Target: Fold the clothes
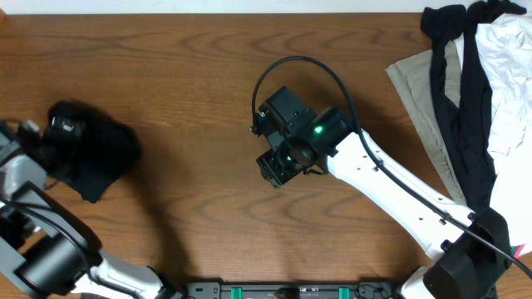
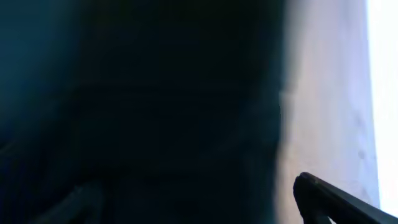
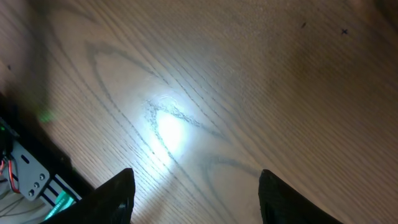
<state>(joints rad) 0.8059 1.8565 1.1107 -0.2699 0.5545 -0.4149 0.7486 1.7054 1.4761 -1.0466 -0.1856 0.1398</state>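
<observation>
The black T-shirt [image 1: 104,158] lies bunched in a dark heap near the left edge of the counter [image 1: 191,91], about halfway between the front and back edges. The left pincer [image 1: 71,124] hangs right over the heap's back part. In its wrist view dark fabric fills nearly the whole picture, with one finger [image 2: 311,193] showing at the lower right over a strip of bare wood. Its jaws stand spread wide and released, and whether they touch the cloth I cannot tell. The right pincer [image 1: 276,166] hovers over the middle of the counter, well apart from the T-shirt. In its wrist view its two dark fingers [image 3: 112,199] stand apart with only bare, brightly lit wood grain between them, so it is released and grasps nothing. At the back right corner sits a pile of other clothes: a beige garment [image 1: 420,91] lies flat beneath, a white garment [image 1: 511,66] is crumpled at the right edge, and a long dark garment [image 1: 475,108] is draped across both.
</observation>
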